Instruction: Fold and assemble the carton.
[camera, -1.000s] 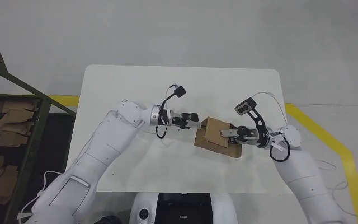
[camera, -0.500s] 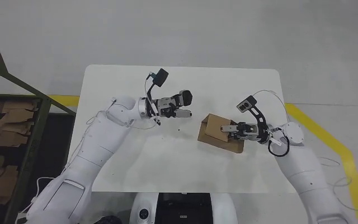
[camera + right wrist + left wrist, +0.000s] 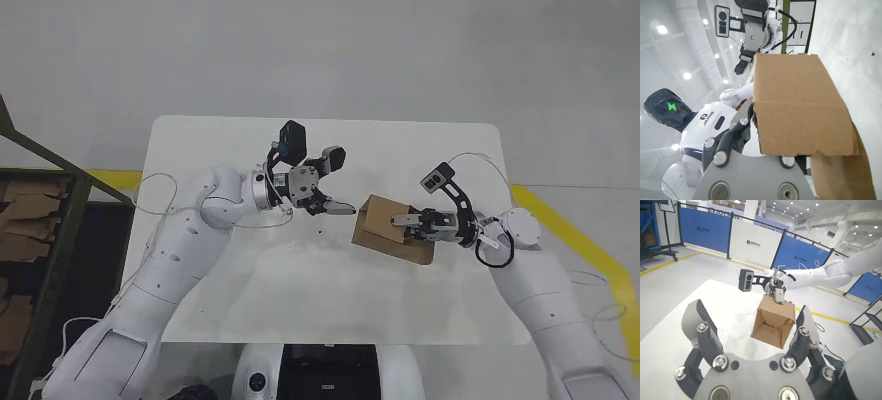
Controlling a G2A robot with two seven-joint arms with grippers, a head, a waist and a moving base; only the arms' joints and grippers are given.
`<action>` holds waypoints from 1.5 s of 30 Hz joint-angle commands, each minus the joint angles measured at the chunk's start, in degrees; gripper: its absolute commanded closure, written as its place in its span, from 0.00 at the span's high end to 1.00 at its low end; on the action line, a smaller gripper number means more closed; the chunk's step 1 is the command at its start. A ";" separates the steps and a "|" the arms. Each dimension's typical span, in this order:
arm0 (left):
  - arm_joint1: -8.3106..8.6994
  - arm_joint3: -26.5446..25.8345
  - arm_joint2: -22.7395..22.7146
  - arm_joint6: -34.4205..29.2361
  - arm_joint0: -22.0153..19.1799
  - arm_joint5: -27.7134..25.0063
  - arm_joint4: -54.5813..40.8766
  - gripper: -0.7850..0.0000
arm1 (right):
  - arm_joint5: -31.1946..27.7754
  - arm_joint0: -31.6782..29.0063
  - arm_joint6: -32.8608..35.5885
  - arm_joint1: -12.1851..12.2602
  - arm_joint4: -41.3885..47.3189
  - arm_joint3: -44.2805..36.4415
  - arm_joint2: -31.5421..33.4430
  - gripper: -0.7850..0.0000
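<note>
Brown cardboard forms the carton (image 3: 385, 228), seen in the top view over the right half of the white table (image 3: 230, 290). It is pinched at its right end by the right gripper (image 3: 410, 219), and the left gripper (image 3: 338, 183) is held near it, fingers spread.

In the left wrist view, the carton's (image 3: 772, 321) open end is turned toward the spread left gripper (image 3: 752, 305). The right gripper (image 3: 779, 296) is clamped on its upper wall.

In the right wrist view, a closed carton (image 3: 797, 106) wall is seen close up.

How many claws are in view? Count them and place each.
2. The left claw hangs open over the table, apart from the carton; the right claw is shut on the carton's edge.
</note>
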 commanded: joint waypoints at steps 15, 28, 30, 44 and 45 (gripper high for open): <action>0.04 -1.16 -0.77 -0.64 0.45 2.06 0.82 1.00 | 0.65 -1.25 -3.59 0.16 -1.98 -1.97 0.33 0.00; -0.16 3.36 0.08 13.95 0.57 0.00 18.09 1.00 | 0.26 -0.99 -5.70 0.19 -7.16 -3.43 -0.62 0.00; -0.11 4.93 -0.33 15.58 0.47 0.00 19.53 1.00 | 0.25 -0.78 -5.88 0.10 -7.82 -3.34 -1.09 0.00; -0.07 9.67 -0.24 20.50 0.63 4.49 28.29 1.00 | -3.09 2.37 -9.40 -2.09 -11.71 2.64 -7.98 0.00; 0.04 9.61 -0.59 20.80 0.81 4.68 28.69 1.00 | -3.46 2.75 -10.05 -2.35 -12.28 3.32 -8.68 0.00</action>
